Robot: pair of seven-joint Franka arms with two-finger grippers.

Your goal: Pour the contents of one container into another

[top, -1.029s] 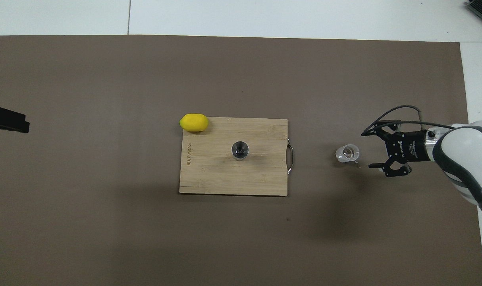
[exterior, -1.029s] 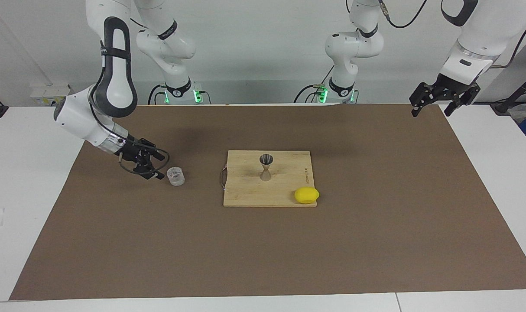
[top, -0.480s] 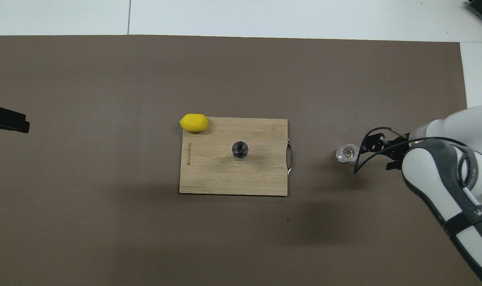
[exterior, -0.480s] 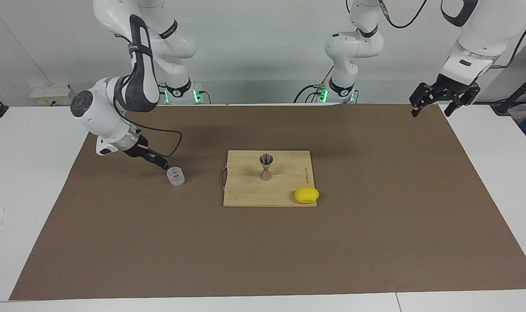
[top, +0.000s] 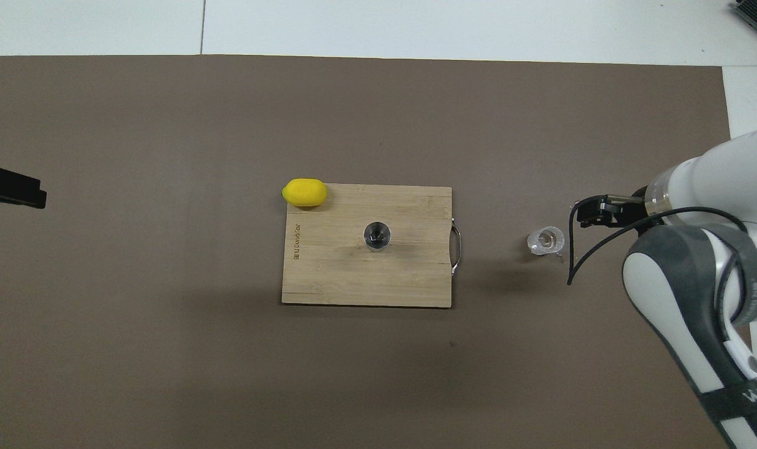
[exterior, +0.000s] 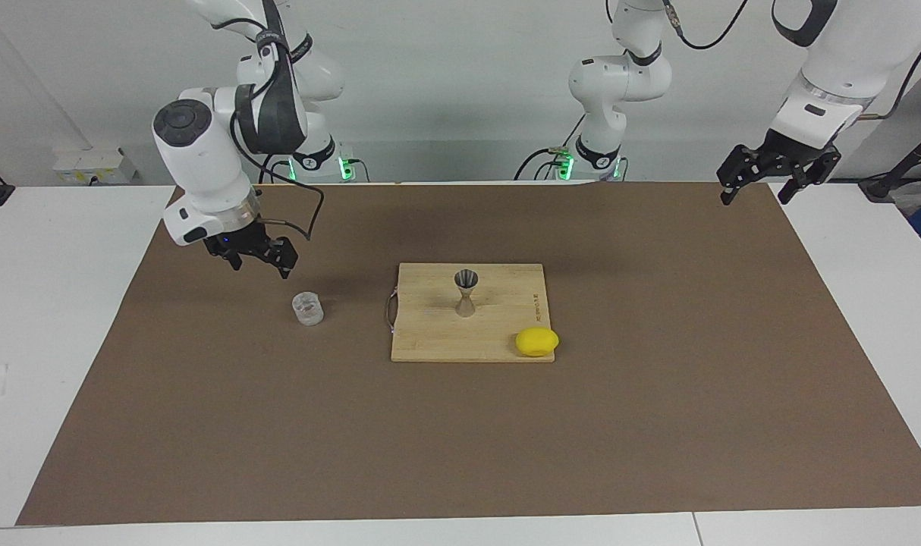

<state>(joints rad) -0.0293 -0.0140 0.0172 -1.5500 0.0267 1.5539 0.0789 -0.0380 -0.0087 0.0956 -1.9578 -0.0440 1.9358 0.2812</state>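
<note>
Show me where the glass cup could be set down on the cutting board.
The cutting board is bare along its edge nearer the robots and on the strip between the jigger and the handle. The lemon crowds the corner farthest from the glass cup. The right gripper hangs open, raised, holding nothing.

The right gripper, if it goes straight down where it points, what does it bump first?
Probably the brown mat, beside the small clear glass cup. The right gripper hangs open, apparently not directly over it.
</note>
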